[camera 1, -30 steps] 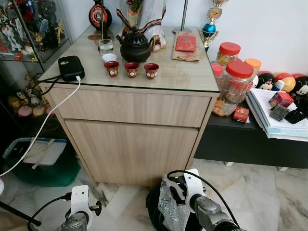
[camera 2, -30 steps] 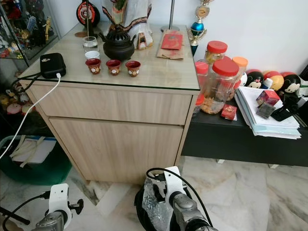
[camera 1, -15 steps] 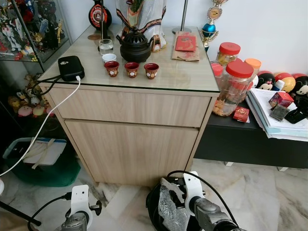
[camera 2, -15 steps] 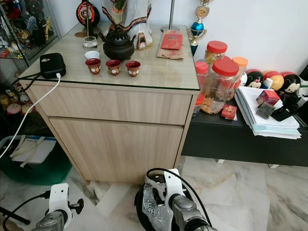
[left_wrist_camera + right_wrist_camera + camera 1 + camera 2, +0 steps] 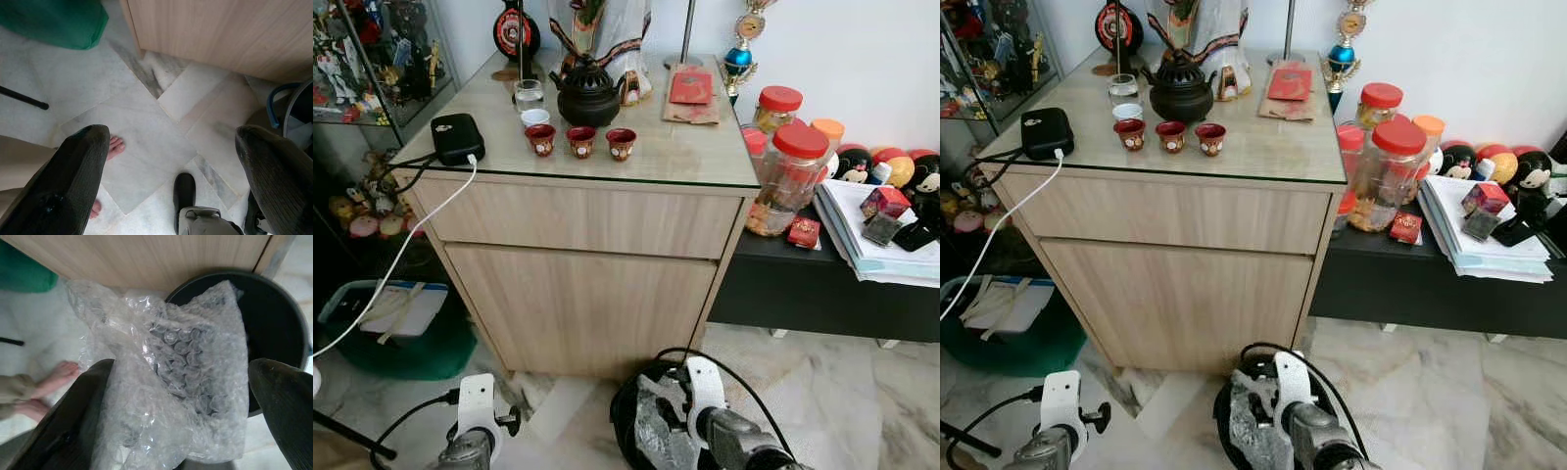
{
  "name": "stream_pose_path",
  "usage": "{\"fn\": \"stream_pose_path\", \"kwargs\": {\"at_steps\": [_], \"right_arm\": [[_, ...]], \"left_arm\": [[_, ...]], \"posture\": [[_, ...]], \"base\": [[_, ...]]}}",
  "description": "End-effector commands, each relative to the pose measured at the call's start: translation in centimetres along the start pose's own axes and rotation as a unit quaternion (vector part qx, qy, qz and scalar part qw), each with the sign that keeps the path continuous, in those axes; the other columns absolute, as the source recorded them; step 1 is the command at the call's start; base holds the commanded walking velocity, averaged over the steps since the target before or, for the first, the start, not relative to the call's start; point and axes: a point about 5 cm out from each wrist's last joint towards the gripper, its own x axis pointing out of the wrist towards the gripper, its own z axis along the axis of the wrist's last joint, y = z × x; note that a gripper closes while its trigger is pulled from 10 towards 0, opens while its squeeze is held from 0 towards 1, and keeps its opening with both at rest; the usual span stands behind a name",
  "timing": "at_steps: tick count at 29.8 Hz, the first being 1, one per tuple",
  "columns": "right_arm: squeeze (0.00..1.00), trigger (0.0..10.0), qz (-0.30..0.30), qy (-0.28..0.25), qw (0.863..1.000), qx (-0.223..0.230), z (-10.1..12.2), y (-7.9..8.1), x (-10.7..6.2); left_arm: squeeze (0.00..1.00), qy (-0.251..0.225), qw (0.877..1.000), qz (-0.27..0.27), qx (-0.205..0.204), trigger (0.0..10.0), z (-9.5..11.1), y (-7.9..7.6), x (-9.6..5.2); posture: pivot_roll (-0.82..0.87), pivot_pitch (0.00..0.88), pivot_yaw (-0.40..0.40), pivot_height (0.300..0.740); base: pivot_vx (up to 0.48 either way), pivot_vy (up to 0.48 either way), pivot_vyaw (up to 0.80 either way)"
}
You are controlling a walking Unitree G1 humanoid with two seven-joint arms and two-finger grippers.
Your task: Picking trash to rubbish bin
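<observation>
A crumpled sheet of clear bubble wrap (image 5: 181, 377) hangs over the round black rubbish bin (image 5: 286, 333), which stands on the marble floor just in front of the wooden cabinet. My right gripper (image 5: 181, 367) is directly above the bin's near rim (image 5: 623, 416). Its two black fingers are spread wide, and the wrap drapes loosely between them and over the left finger (image 5: 78, 426). In the eye views the wrap (image 5: 653, 431) stands against the wrist over the bin. My left gripper (image 5: 171, 134) hangs open above bare floor, holding nothing.
The wooden cabinet (image 5: 587, 294) with teaware on top rises right behind the bin. A green basket (image 5: 401, 343) sits to the left and a low black shelf (image 5: 822, 294) to the right. A person's bare foot (image 5: 115, 145) and a thin black pole (image 5: 22, 96) are on the floor at my left.
My right gripper and the bubble wrap have sunk slightly lower over the bin. The left arm has barely moved.
</observation>
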Motion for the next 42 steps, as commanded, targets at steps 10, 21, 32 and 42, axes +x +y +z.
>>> {"fn": "stream_pose_path", "kwargs": {"at_steps": [10, 21, 32, 42], "right_arm": [[0.00, 10.0, 0.012, -0.016, 0.993, 0.120, 1.4, 0.6, 0.1], [0.00, 10.0, 0.001, -0.097, 0.984, -0.148, 4.3, 1.3, -0.1], [0.00, 10.0, 0.009, -0.078, 0.994, -0.071, 3.8, 1.6, 0.1], [0.00, 10.0, 0.019, -0.105, 0.993, 0.054, 5.2, 1.2, -0.2]], "left_arm": [[0.00, 0.004, 1.000, -0.007, 0.010, 10.0, 0.0, -0.2, 0.0], [0.00, 0.001, 1.000, -0.007, 0.011, 10.0, 0.2, -0.2, 0.1], [0.00, 0.000, 1.000, -0.007, 0.010, 10.0, 0.2, -0.2, 0.1], [0.00, -0.001, 1.000, -0.008, 0.010, 10.0, 0.3, -0.3, 0.1]], "posture": [[0.07, 0.023, -0.052, 0.740], [0.07, 0.023, -0.051, 0.740], [0.08, 0.021, -0.052, 0.740], [0.07, 0.021, -0.052, 0.740]], "base": [[0.000, 0.000, 0.00], [0.000, 0.000, 0.00], [0.000, 0.000, 0.00], [0.000, 0.000, 0.00]]}}
